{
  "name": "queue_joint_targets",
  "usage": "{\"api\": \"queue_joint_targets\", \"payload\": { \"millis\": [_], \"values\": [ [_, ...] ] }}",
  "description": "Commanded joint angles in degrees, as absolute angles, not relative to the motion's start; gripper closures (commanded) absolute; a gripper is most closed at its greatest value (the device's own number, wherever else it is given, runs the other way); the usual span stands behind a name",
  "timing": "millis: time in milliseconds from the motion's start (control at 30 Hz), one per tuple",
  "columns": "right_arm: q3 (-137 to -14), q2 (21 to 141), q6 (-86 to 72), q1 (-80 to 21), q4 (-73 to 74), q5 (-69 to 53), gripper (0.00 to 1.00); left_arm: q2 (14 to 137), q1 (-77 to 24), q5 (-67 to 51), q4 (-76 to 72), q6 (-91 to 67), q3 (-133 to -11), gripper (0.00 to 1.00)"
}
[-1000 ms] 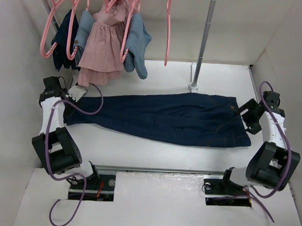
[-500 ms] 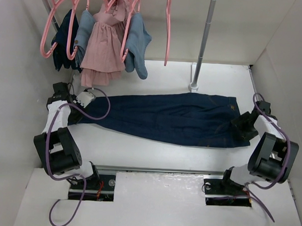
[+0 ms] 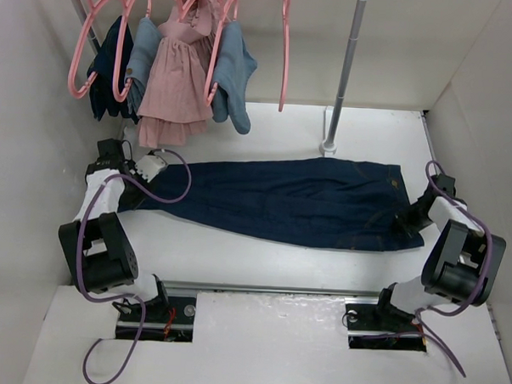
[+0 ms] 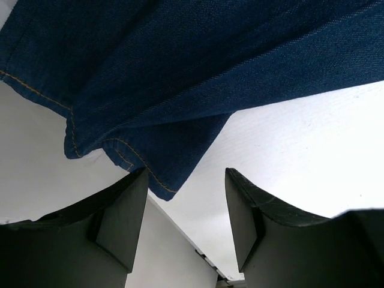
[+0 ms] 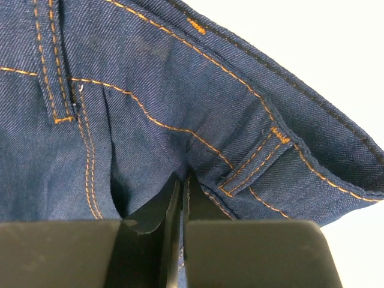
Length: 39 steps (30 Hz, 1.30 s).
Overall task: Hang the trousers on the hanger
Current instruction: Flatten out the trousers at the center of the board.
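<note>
The trousers [image 3: 281, 200] lie flat across the table [image 3: 369, 129], waistband to the right. Left gripper [image 4: 186, 175]: jaws spread, a hem corner [image 4: 157, 180] between them. Right gripper [image 5: 182, 183]: jaws pressed together below a belt loop [image 5: 255, 165]; whether they catch any denim is hidden. The hanger [image 3: 284, 57] hangs edge-on above, its hook cut off.

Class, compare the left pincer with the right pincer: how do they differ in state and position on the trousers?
The left pincer is open; the right pincer is shut. The left sits at the leg hem of the trousers, the right at the waistband by a belt loop. The left grips nothing; the right seems to pinch a denim fold. Both have dark fingers.
</note>
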State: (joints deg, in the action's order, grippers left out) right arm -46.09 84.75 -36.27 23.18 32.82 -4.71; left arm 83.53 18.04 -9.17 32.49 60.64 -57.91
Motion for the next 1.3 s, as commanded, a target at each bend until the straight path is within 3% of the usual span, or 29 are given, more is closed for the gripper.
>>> {"api": "queue_joint_targets", "payload": {
  "millis": [0, 267, 500, 667, 833, 967, 1067, 1267],
  "values": [
    [-48.2, 82.4, -35.0, 23.4, 31.4, -4.8, 1.0, 83.3, 17.8, -9.5, 32.6, 62.1, -61.1, 0.49],
    [-57.0, 63.0, -33.8, 23.4, 43.1, 2.4, 1.0, 80.8, 16.4, -9.0, 30.8, 72.0, -62.3, 0.49],
    [-52.4, 50.5, -35.9, 23.4, 46.2, 4.2, 1.0, 82.2, 10.8, -13.4, 28.0, 78.5, -55.5, 0.42],
    [-51.0, 48.6, -36.6, 23.4, 43.9, 4.3, 1.0, 89.8, 8.9, -11.8, 28.2, 80.8, -58.1, 0.39],
    [-53.4, 50.4, -35.4, 23.4, 42.7, 4.3, 1.0, 98.5, 8.3, -12.9, 38.2, 85.9, -67.1, 0.36],
    [-54.0, 50.9, -35.4, 23.4, 42.7, 4.8, 1.0, 99.1, 6.3, -11.8, 41.5, 89.1, -65.0, 0.48],
    [-54.0, 50.9, -35.4, 23.4, 42.7, 4.8, 1.0, 98.4, 5.8, -10.4, 42.1, 89.0, -62.8, 0.98],
    [-58.1, 52.6, -34.9, 23.4, 38.7, 3.6, 1.0, 91.5, 9.4, -9.0, 41.3, 81.7, -65.5, 1.0]
  ]
}}
